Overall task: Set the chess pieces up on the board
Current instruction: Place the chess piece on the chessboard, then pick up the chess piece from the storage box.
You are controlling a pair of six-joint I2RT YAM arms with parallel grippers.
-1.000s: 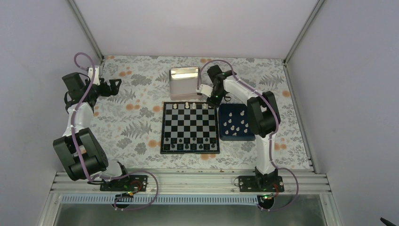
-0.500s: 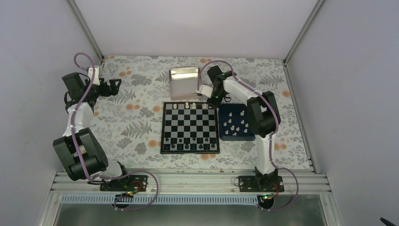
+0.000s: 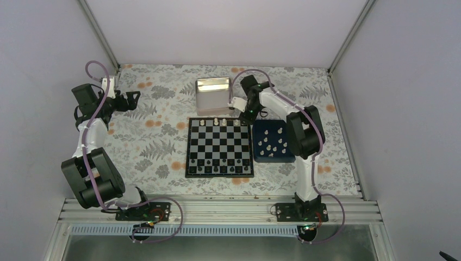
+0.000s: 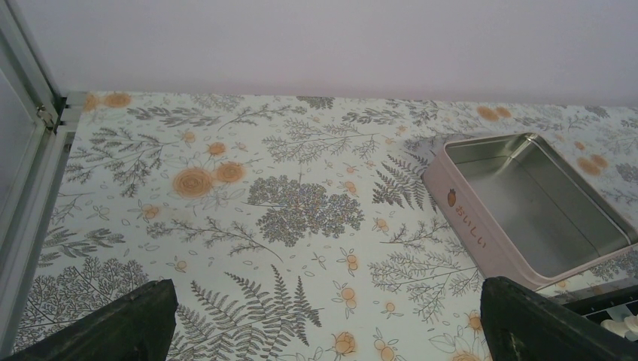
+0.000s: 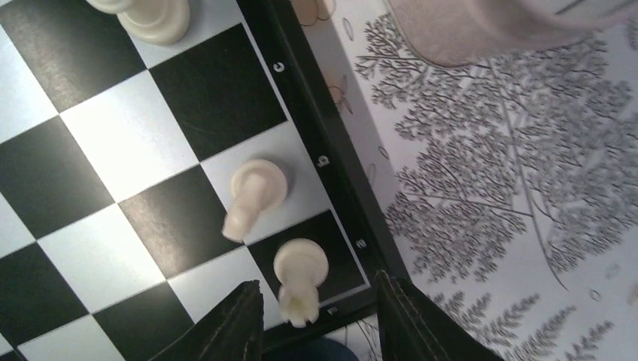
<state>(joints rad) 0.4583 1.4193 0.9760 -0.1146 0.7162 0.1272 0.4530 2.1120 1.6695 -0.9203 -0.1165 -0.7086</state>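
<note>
We see the board (image 3: 219, 147) lying flat, black-and-white chequered. A few cream chess pieces (image 3: 216, 120) stand upright on its far row, others just beside it.

Soft, even light with faint shadows; the right wrist view seems slightly blurred close up.

Floral-patterned table (image 3: 152, 147), chequered board (image 3: 219, 148) at centre, metal tin (image 3: 212, 98) behind it, blue tray (image 3: 272, 159) just beside

On the side wall of the pink tin (image 4: 460, 216), a small strawberry picture sits above the Japanese characters おいしい, printed in a line along the wall. On the black border of the board (image 5: 305, 124), small pale letters read c, b and a.
</note>
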